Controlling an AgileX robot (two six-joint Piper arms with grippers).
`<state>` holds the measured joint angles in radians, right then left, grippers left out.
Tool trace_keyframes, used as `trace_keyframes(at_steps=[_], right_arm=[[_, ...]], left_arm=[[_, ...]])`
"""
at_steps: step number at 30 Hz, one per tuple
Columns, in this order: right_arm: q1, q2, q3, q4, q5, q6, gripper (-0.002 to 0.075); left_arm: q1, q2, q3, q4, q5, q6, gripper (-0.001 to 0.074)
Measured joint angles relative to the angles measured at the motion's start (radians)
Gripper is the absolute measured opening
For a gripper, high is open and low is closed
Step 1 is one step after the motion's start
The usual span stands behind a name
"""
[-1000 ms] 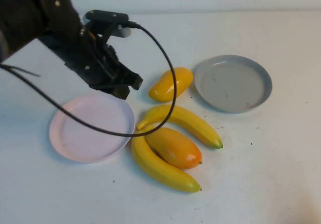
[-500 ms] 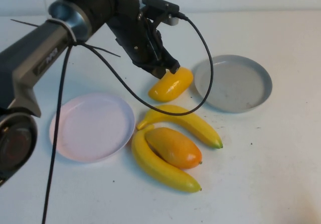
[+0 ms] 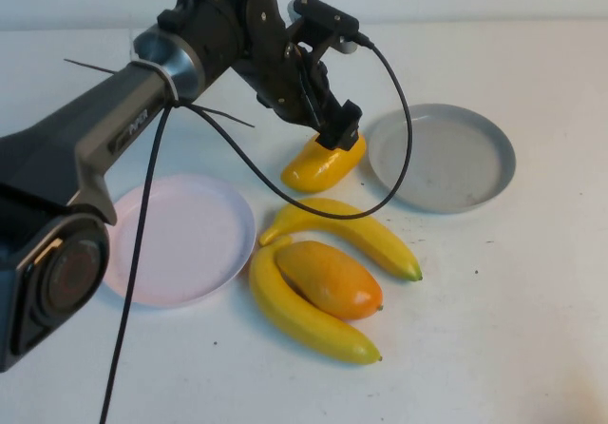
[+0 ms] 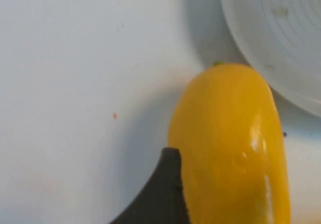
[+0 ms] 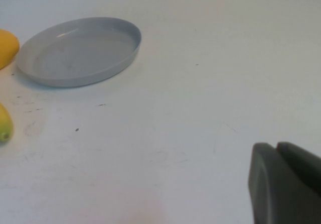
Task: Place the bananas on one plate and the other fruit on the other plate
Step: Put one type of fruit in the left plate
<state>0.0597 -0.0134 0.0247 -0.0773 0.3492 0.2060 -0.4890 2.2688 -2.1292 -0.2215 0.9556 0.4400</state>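
L hand (image 3: 339, 139) is down over the far end of the yellow mango (image 3: 318, 164), beside the grey plate (image 3: 472, 187). Wrist view shows one dark finger (image 4: 158, 196) against the mango's flank, other finger out of shot; fingers look spread to straddle the fruit, not clamped yet. Prob. lined up across the narrow width since that's the easiest grip on a plump oval.

Pink plate (image 3: 133, 272) sits on the arm's own side of the surface, so mangoes likely go there, short carry. Grey plate bare too, nearer the R arm.

Orange mango (image 3: 330, 278) is wedged between the 2 bananas (image 3: 351, 231), touching both. Makes sense to take the free mango first, no crowding.

R hand (image 5: 283, 184) is parked low over the surface, well away from the fruit, fingers together, holding nothing.
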Motion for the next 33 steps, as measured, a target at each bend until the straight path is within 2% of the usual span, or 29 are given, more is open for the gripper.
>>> trace_keyframes(at_steps=[4,7,33], right_arm=[[0.000,0.000,0.000,0.000,0.000,0.000,-0.0016],[0.000,0.000,0.000,0.000,0.000,0.000,-0.0016],[0.000,0.000,0.000,0.000,0.000,0.000,-0.0016]], left_arm=[[0.000,0.019,0.000,-0.002,-0.098,0.129,0.0668],[0.000,0.028,0.000,-0.008,-0.123,0.158,0.0668],[0.000,0.117,0.059,-0.011,-0.165,0.163,0.0668]])
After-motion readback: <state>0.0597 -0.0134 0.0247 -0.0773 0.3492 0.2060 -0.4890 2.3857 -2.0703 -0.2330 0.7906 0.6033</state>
